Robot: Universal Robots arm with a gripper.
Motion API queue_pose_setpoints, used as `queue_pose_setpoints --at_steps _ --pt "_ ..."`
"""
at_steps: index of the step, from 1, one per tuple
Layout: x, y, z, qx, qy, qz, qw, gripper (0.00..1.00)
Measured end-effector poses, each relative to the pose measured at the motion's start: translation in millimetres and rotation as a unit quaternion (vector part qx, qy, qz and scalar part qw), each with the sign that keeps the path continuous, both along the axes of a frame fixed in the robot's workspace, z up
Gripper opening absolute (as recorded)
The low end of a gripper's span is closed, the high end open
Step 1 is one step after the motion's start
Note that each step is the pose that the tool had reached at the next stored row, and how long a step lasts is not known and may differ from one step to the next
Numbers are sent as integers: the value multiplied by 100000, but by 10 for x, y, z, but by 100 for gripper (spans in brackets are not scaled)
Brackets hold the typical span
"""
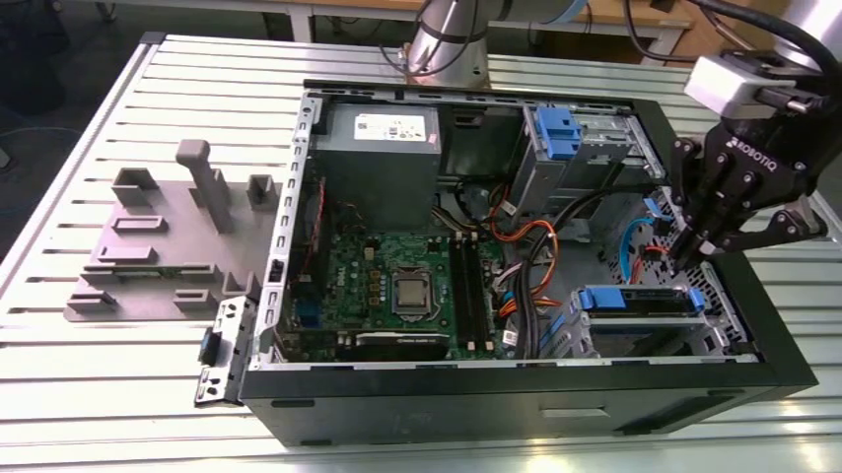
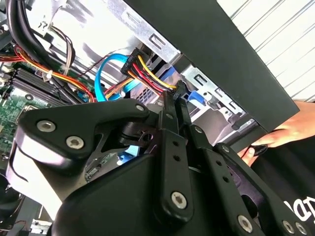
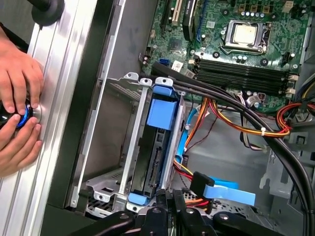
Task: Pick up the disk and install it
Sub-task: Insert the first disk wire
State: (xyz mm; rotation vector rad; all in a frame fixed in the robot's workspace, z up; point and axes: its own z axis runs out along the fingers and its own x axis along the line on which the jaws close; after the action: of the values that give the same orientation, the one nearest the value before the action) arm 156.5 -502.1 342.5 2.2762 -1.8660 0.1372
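Disk is sitting on edge inside the drive cage, blue rails seating it at the case's front corner. Hand, fingers closed on what looks like a cable plug, is hanging just above it, judged to be pushing it home. Cables are crossing beside the cage. A person's hands are resting on the counter.

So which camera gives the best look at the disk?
The first wrist view: the disk stands edge-on in its metal bay, blue rail showing. The exterior view shows its blue front small, under the gripper. The second wrist view offers just a blue glimpse.
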Motion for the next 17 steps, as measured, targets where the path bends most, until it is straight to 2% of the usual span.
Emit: queue_pose_setpoints --at_steps 5,7,12,15,17 --pt "-39 -73 0 414 -84 -3 99999 16" --pt "-51 -90 0 468 -105 -2 99999 16" --pt "-55 -92 -3 522 -115 -571 99997 16" --pt "-55 -92 -9 522 -125 -2350 99971 16" --pt "-55 -92 -12 512 -132 -3858 99924 16"
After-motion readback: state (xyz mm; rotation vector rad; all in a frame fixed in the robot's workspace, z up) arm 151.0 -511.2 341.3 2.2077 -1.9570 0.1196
